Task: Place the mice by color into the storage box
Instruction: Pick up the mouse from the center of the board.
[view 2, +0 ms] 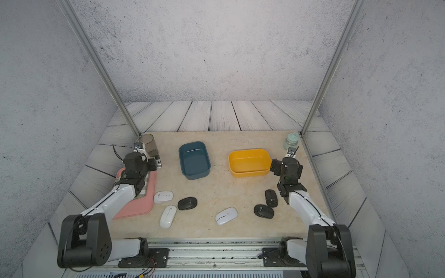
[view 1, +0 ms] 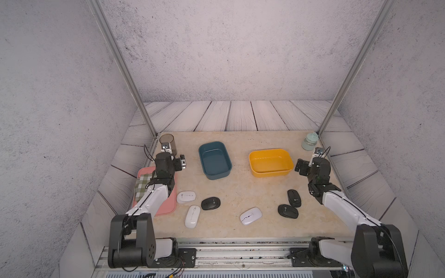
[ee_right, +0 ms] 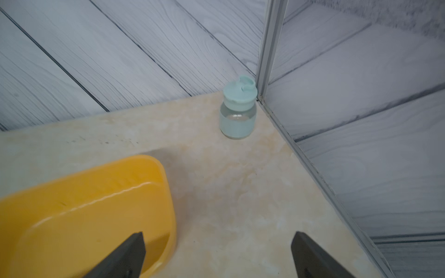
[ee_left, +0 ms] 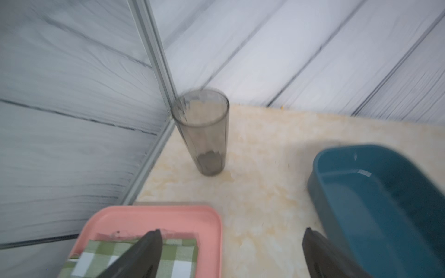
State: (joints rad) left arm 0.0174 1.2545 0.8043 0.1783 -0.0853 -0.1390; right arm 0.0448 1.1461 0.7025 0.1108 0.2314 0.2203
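- The left gripper point(ee_left: 231, 231) and the right gripper point(ee_right: 219, 233) stand wide apart, empty.
- The white mice point(view 1: 192, 216) and black mice point(view 1: 294, 198) lie behind them, near the arms, outside the blue box point(view 1: 216, 174) and yellow box point(view 1: 271, 173).
- Probably best: draw back, descend over the nearest mouse, grip its narrow sides.
- Pale marks on black mice; nothing readable.

Beige marbled table point(view 1: 240, 183), ringed by pale wood-print walls point(view 1: 240, 115). At the far left corner, a tall smoky-grey see-through tumbler point(view 1: 166, 139), upright. Midway along the left edge, a flat pink tray point(view 1: 168, 204), with a folded green-and-white checked cloth point(view 1: 142, 185) lying on it. At the far right corner, a small clear jar point(view 1: 309, 143) with a mint-green lid, upright, just beside a metal post point(view 1: 337, 96).
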